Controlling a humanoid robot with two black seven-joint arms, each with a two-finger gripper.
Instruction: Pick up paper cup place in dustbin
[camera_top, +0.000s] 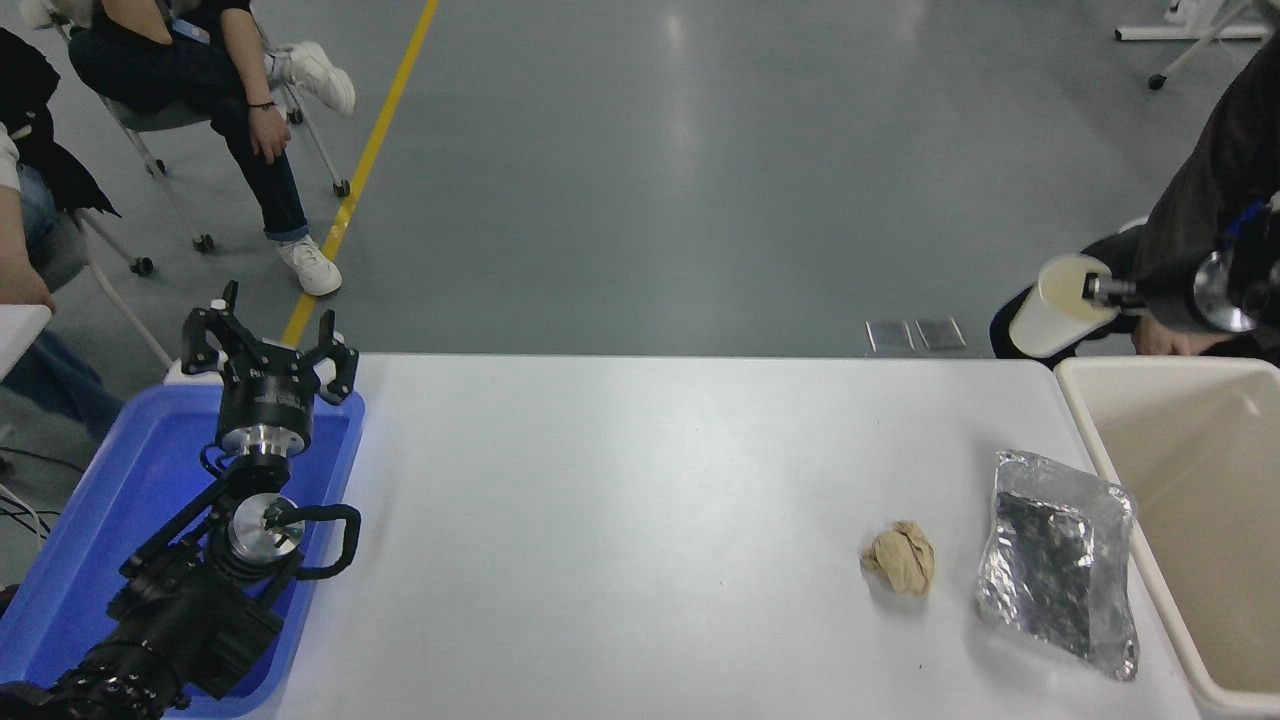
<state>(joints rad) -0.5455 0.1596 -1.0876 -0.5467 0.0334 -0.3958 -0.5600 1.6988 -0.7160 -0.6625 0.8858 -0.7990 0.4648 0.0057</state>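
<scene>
We're seeing the right gripper (1092, 291) pinching the rim of the small white tapered paper cup (1050, 319) — it's hanging tilted in the air, just beyond the far left corner of the big cream-beige plastic dustbin (1105, 452). The left gripper (268, 345) is sitting parked over the blue plastic tray (95, 505), fingers spread.

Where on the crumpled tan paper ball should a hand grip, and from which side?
Across the middle of the crumpled tan paper ball, from above. It sits low on the white table with bare surface around it, apart from the silver foil bag.
</scene>
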